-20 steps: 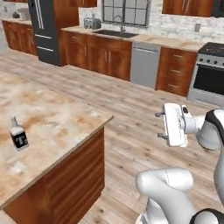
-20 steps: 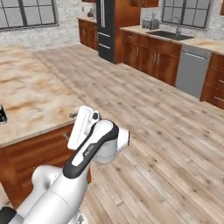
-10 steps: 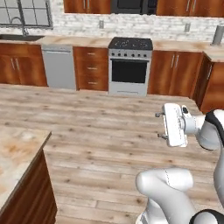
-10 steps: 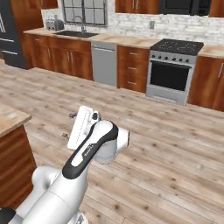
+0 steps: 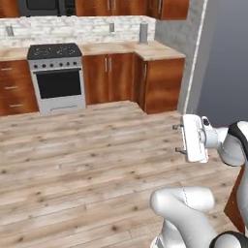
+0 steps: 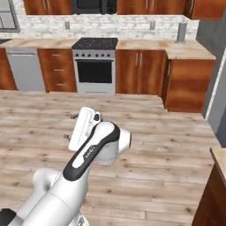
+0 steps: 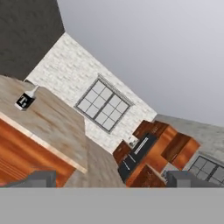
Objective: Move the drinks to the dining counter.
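Note:
My gripper (image 5: 177, 138) hangs open and empty in mid-air over the wooden floor, its fingers pointing left in the left base view. In the right base view the gripper (image 6: 70, 126) is likewise open, held in front of the arm's elbow. The hand view, strongly rolled, looks between the gripper's (image 7: 111, 179) tips at a beige marble-topped counter (image 7: 52, 127) with a wooden side. One drink, a small black bottle (image 7: 24, 101) with a clear neck and white mark, stands on it, far from the fingers. Whether that counter is the dining counter I cannot tell.
A steel stove (image 5: 57, 80) and wooden base cabinets (image 5: 131, 77) line the back wall under a pale countertop. A grey wall (image 5: 223, 63) rises at the right. The corner of another marble-topped counter (image 6: 218, 161) sits close at the right base view's lower right.
The whole picture has swept sideways, so the base has turned right. The counter with the bottle, then the sink, left the base views; the stove came in. The arm's pose is unchanged.

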